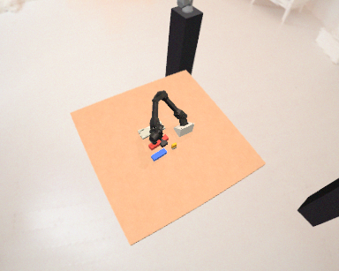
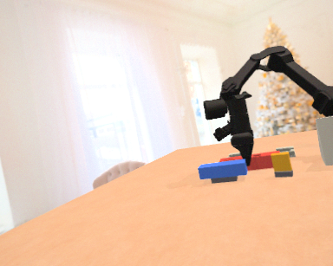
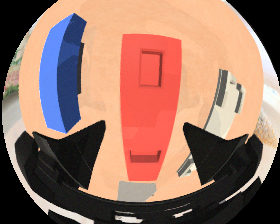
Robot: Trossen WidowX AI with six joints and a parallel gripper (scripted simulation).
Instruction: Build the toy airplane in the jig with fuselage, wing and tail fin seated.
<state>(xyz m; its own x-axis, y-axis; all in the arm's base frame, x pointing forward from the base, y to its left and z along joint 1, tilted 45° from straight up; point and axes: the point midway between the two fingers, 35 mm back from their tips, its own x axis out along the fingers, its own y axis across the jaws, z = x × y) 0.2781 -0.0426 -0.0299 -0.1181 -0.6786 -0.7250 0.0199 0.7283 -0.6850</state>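
Jig (image 1: 144, 133) (image 2: 285, 150) (image 3: 218, 112) partly hidden behind arm (image 1: 155, 114) (image 2: 239, 116) and end effector (image 1: 161, 144) (image 2: 247, 161) (image 3: 144, 127).

Gripper (image 3: 144, 125) open — one fingertip on each side of the red fuselage (image 3: 150, 110), near its slotted end. Blue block (image 3: 57, 75): beside the fuselage, apart from it. Pale jig (image 3: 217, 117): opposite side — partly hidden by a finger.

You see a smooth, matt orange table (image 1: 121, 167) (image 2: 197, 224) with faint mottling. The red block (image 1: 154, 146) (image 2: 264, 160) (image 3: 150, 112) looks like matt plastic, as does the smooth blue one (image 1: 159, 154) (image 2: 223, 170) (image 3: 49, 75). Your hand (image 2: 247, 159) (image 3: 144, 125) is dull black; the arm's pale gray base (image 1: 179, 131) (image 2: 331, 142) looks smooth and matt.
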